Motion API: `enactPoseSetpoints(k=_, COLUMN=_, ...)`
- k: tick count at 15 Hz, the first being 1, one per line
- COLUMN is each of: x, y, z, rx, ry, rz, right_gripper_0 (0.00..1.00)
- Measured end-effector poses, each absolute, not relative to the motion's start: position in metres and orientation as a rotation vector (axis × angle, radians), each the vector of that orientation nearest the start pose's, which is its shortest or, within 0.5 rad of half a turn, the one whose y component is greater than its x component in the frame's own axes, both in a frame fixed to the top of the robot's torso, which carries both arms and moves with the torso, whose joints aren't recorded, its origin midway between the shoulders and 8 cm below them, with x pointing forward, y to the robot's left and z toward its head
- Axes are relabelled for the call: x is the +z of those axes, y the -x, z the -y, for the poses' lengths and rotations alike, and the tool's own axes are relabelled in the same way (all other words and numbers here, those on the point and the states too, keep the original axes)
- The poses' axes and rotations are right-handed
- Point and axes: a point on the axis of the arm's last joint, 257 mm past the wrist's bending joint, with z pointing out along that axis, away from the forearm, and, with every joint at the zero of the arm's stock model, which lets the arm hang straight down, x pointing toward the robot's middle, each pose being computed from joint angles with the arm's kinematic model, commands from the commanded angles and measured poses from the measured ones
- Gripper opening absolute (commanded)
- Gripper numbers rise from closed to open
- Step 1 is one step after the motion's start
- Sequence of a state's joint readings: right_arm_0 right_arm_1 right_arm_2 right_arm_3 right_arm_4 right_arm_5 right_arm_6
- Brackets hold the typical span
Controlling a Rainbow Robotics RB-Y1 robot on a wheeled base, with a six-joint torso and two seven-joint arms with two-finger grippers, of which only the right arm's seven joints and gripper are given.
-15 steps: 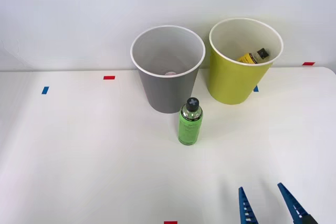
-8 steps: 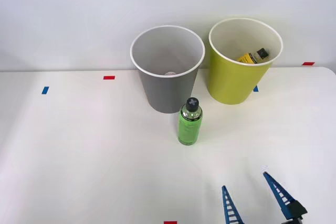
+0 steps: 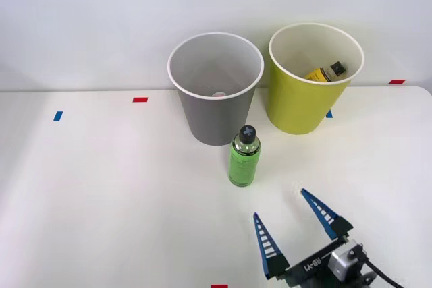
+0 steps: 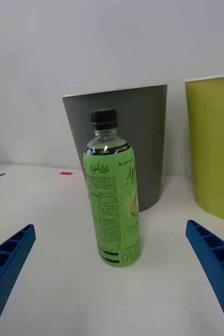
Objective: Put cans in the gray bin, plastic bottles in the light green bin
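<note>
A green-labelled plastic bottle point(image 3: 244, 157) point(image 4: 112, 194) with a black cap stands upright on the white table just in front of the gray bin point(image 3: 215, 89) point(image 4: 131, 136). The light green bin point(image 3: 312, 77) point(image 4: 214, 147) stands to the gray bin's right and holds a yellow-labelled bottle point(image 3: 324, 72) lying against its inner wall. A small pale object lies at the bottom of the gray bin. My right gripper point(image 3: 279, 204) is open, low over the table, a short way in front of the green bottle and aimed at it, its blue fingers point(image 4: 7, 262) wide apart.
Red tape marks point(image 3: 140, 100) and blue tape marks point(image 3: 58, 116) dot the table point(image 3: 101, 200), with one red mark point(image 3: 219, 286) at the front edge. A white wall rises right behind both bins. Open tabletop lies to the left.
My right gripper has moved forward and to the left across the table, coming closer to the green bottle, with its fingers still open. Bottle and bins have not moved.
</note>
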State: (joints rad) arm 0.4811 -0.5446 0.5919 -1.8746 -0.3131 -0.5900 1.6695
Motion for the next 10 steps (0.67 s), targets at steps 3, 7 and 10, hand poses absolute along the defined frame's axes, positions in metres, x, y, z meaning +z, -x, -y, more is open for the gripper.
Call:
enactPoseSetpoints(k=3, x=-0.220, y=-0.331, z=0.109, rx=0.415, ry=0.312, rz=-1.354, right_gripper_0=1.00)
enactPoseSetpoints(k=7, x=-0.229, y=-0.356, z=0.100, rx=0.400, ry=0.312, rz=-1.359, right_gripper_0=1.00)
enactPoseSetpoints(k=10, x=-0.224, y=-0.381, z=0.087, rx=0.399, ry=0.304, rz=-1.328, right_gripper_0=1.00)
